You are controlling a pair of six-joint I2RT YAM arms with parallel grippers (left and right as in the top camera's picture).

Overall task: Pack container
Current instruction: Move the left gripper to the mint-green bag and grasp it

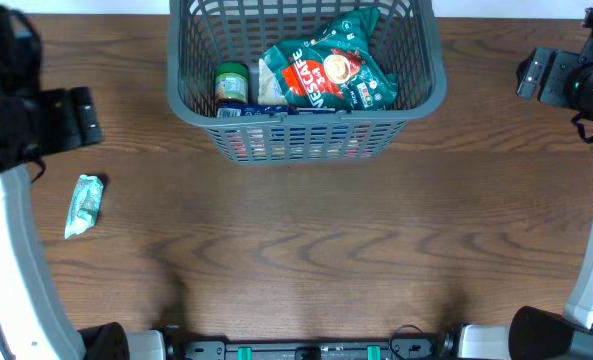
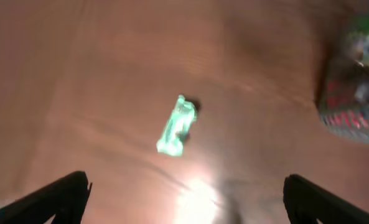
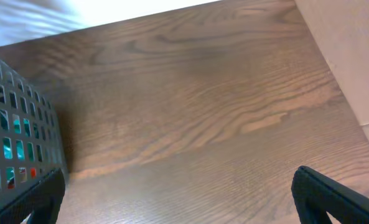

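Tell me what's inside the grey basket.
The basket holds a green Nescafe bag, a green-lidded jar and a pale packet. Anything beneath the bag is hidden.

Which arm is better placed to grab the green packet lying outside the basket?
Left. The left gripper, open, hangs near the green packet; the right gripper sits on the far side of the basket.

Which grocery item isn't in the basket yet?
The small pale green packet, lying alone on the table at the left. The Nescafe bag and the green-lidded jar already sit inside the grey container.
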